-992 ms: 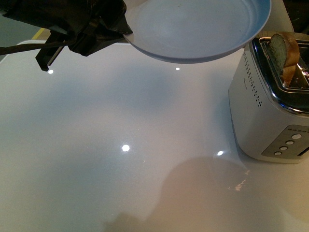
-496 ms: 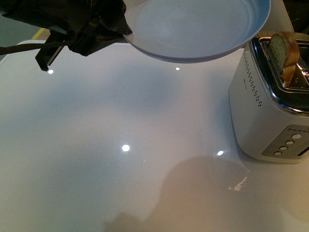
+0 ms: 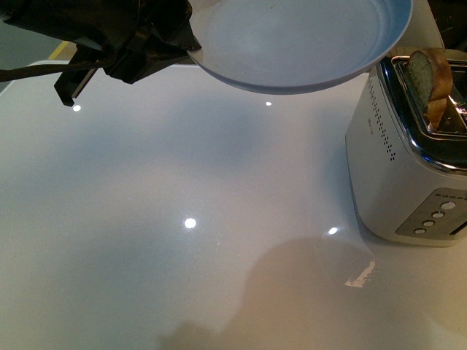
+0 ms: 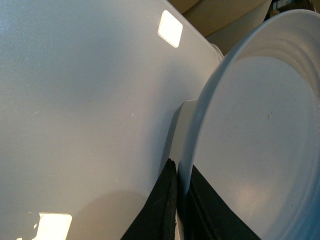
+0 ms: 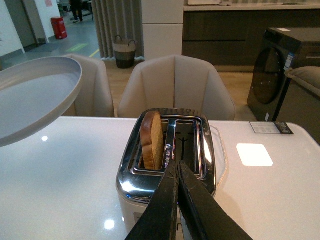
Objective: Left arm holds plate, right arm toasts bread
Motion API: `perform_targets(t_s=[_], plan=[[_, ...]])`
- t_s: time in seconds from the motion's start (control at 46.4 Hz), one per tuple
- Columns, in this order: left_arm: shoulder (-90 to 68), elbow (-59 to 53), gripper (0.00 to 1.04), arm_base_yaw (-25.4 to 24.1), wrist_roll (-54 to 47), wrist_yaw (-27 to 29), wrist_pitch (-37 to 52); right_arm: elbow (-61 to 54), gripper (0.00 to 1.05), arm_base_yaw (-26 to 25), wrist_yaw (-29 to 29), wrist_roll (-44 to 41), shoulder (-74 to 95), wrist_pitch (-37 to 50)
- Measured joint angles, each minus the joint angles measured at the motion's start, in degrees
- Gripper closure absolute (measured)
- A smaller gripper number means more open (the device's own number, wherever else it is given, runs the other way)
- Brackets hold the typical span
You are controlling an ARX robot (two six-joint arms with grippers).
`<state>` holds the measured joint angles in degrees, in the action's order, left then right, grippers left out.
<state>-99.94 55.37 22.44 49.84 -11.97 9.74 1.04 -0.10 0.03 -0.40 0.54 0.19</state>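
My left gripper (image 3: 186,51) is shut on the rim of the pale grey-blue plate (image 3: 299,40) and holds it in the air above the white table, beside the toaster. In the left wrist view the black jaws (image 4: 181,180) pinch the plate's rim (image 4: 200,120). The bread (image 3: 427,76) stands upright in a slot of the white and chrome toaster (image 3: 398,168), sticking out of the top. In the right wrist view my right gripper (image 5: 176,167) is shut and empty, just in front of the toaster (image 5: 167,165), right of the bread (image 5: 151,140). The plate (image 5: 35,95) shows at the left there.
The glossy white table (image 3: 182,240) spreads under the plate. The toaster's front panel has several round buttons (image 3: 436,216). Beige chairs (image 5: 175,85) stand behind the table, and a dark appliance (image 5: 280,65) sits at the far right.
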Motion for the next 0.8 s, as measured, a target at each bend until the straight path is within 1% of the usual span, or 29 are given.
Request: perform_targets(t_s=[0.28,0.302,0.41,0.431,0.453,0.539,0.561,0.625,0.647,0.711,0.776,0.798], plan=[[0.0,0.0,1.02,0.02,0.0,0.0,0.0,0.0,1.02,0.0,-0.02,-0.04,-0.13,-0.09],[0.0,0.0,1.02,0.02,0.0,0.0,0.0,0.0,0.99,0.0,-0.02,-0.02,-0.13,-0.09],[0.0,0.0,1.02,0.02,0.0,0.0,0.0,0.0,0.76,0.0,-0.02,-0.02,-0.17,-0.09],[0.0,0.0,1.02,0.02,0.0,0.0,0.0,0.0,0.73,0.0,-0.02,-0.02,-0.17,-0.09],[0.0,0.0,1.02,0.02,0.0,0.0,0.0,0.0,0.67,0.0,-0.02,-0.02,-0.17,-0.11],[0.0,0.0,1.02,0.02,0.0,0.02,0.0,0.0,0.56,0.0,-0.02,-0.02,-0.17,-0.11],[0.0,0.0,1.02,0.02,0.0,0.02,0.0,0.0,0.5,0.0,-0.02,-0.02,-0.17,-0.11],[0.0,0.0,1.02,0.02,0.0,0.0,0.0,0.0,0.4,0.0,-0.02,-0.02,-0.17,-0.11],[0.0,0.0,1.02,0.02,0.0,0.0,0.0,0.0,0.34,0.0,-0.02,-0.02,-0.17,-0.11],[0.0,0.07,1.02,0.02,-0.07,-0.26,-0.17,0.0,0.24,0.0,-0.02,-0.02,-0.17,-0.11],[0.0,2.14,1.02,-0.2,-0.55,-3.1,-6.14,0.0,0.13,0.0,-0.02,-0.02,-0.2,-0.11],[0.0,2.4,1.02,-0.22,-0.61,-3.41,-6.99,0.0,0.13,0.0,-0.02,-0.02,-0.2,-0.11]])
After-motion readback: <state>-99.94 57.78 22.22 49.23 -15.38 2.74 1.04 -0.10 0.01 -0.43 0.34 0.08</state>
